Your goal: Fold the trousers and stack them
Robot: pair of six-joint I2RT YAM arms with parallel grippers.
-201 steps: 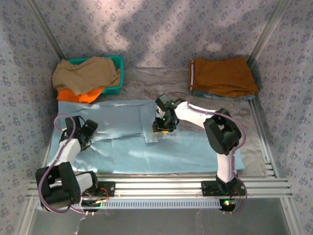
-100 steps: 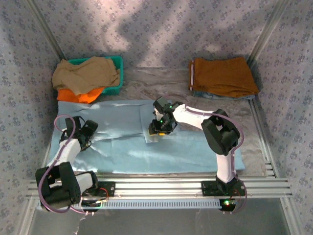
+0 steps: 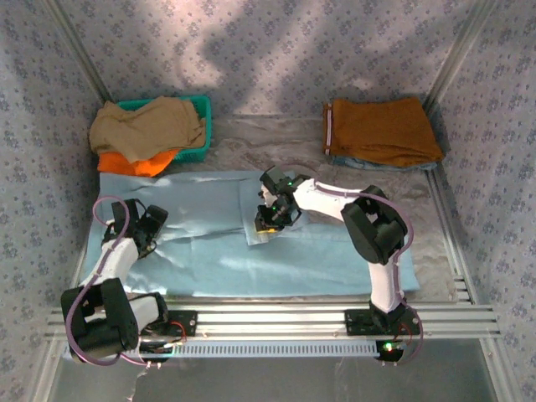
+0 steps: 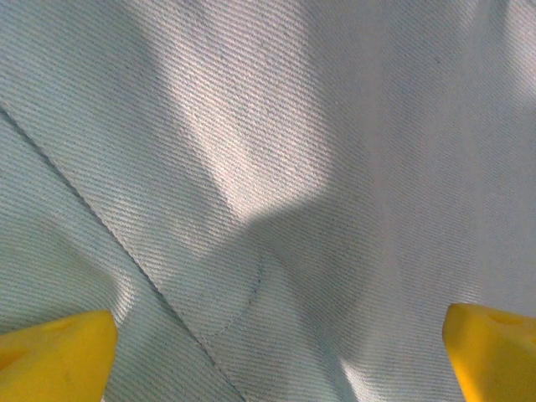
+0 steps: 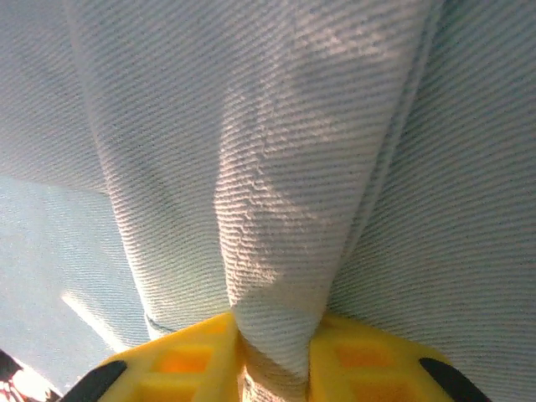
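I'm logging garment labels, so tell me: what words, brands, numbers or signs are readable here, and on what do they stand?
No readable text.
The pale blue trousers are plain cloth, no tag or print.
The rust-orange trousers have a pale edge strip, too small to read.
The tan garment and teal basket show no marks.

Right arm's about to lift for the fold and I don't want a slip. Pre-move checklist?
1. Right gripper shut on a pinched ridge of the trousers: ok.
2. Number of layers in that pinch: cannot tell.
3. Left gripper open, nothing between its fingers, cloth close beneath: ok.
4. Trousers spread flat on the table away from the pinch: ok.
5. Folded rust-orange stack lies apart from the blue cloth, at the far right: ok.
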